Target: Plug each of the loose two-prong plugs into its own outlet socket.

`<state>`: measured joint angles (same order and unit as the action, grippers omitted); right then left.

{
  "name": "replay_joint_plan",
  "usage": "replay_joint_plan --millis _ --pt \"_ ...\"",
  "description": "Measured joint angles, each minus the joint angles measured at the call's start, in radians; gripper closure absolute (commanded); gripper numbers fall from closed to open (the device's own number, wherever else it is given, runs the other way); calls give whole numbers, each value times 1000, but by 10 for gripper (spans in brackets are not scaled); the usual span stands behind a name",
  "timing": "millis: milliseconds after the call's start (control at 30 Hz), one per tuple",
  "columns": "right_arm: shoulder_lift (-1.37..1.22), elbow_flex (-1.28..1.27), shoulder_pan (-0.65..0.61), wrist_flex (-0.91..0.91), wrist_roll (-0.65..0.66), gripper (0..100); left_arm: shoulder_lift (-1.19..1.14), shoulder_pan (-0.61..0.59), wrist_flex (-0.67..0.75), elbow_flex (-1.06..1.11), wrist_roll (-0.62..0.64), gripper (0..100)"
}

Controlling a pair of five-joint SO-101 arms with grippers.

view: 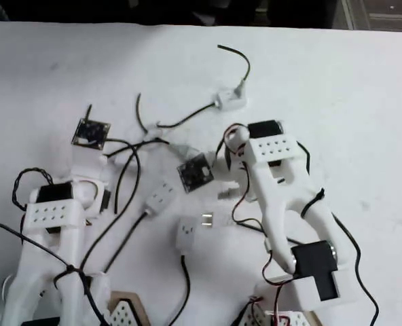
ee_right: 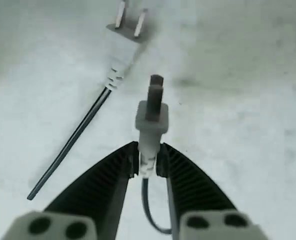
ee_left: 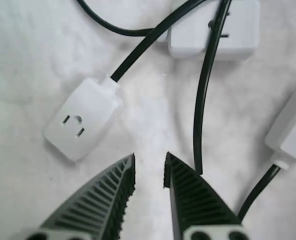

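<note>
Item: my right gripper was clamped on a two-prong plug, prongs aimed straight ahead; the nearest outlet socket lay down-left of it, lower centre in the high view.

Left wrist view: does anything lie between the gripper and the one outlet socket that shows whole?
Nothing visible does. Only bare table lies between the left gripper and that outlet socket. A black cable passes the gripper's other side, off that path.
</note>
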<state>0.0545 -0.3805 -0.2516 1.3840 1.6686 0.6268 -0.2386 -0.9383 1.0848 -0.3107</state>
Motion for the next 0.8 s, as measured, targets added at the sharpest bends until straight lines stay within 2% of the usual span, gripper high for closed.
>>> replay_joint_plan --millis 100,367,800 --pt "26 -3 25 -8 -100 733 0 0 0 0 0 887" --pt "107 -8 72 12 -273 733 0 0 0 3 0 887" --pt "149 -72 84 71 -973 733 0 0 0 3 0 887"
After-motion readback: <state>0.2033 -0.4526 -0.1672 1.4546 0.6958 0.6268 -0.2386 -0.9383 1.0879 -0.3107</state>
